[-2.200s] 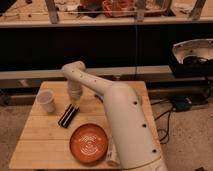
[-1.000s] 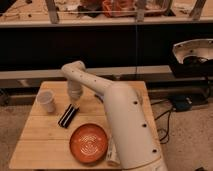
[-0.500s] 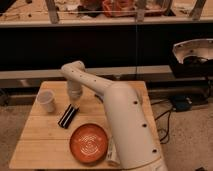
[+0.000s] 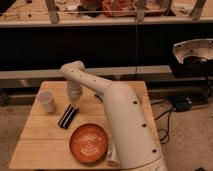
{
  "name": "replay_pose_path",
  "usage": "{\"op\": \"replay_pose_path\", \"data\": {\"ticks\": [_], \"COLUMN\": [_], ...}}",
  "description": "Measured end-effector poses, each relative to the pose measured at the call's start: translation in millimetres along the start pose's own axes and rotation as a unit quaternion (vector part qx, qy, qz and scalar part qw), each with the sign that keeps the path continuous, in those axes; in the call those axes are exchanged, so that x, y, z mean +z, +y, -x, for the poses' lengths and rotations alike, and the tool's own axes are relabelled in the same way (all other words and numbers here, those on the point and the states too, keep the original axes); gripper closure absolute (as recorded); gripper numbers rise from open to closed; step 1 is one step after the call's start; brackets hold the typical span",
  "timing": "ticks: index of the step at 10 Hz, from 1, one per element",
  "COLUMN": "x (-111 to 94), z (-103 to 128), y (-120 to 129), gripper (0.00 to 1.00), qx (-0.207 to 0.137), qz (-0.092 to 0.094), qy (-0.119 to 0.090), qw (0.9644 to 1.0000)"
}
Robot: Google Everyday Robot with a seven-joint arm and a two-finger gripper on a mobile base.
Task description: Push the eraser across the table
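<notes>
While hanging at the eraser's (image 4: 68,117) far end, claw (image 4: 75,103) unmoved since a second ago — width untellable; push across the table (image 4: 36,142) still pending.

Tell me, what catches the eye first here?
The big white arm reaches over the pale table, its gripper at the far end of the black eraser. A bright orange plate sits near the front edge, and a white cup stands at the picture's left.
</notes>
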Motion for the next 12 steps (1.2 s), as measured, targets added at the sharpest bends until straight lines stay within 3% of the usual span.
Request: {"op": "replay_pose_path", "data": {"ticks": [12], "x": [4.2], "z": [6.3], "y": [1.1], "gripper": [0.98], "qx": [-0.009], "qz": [0.009], "qy": [-0.003], "qw": [0.9999]}}
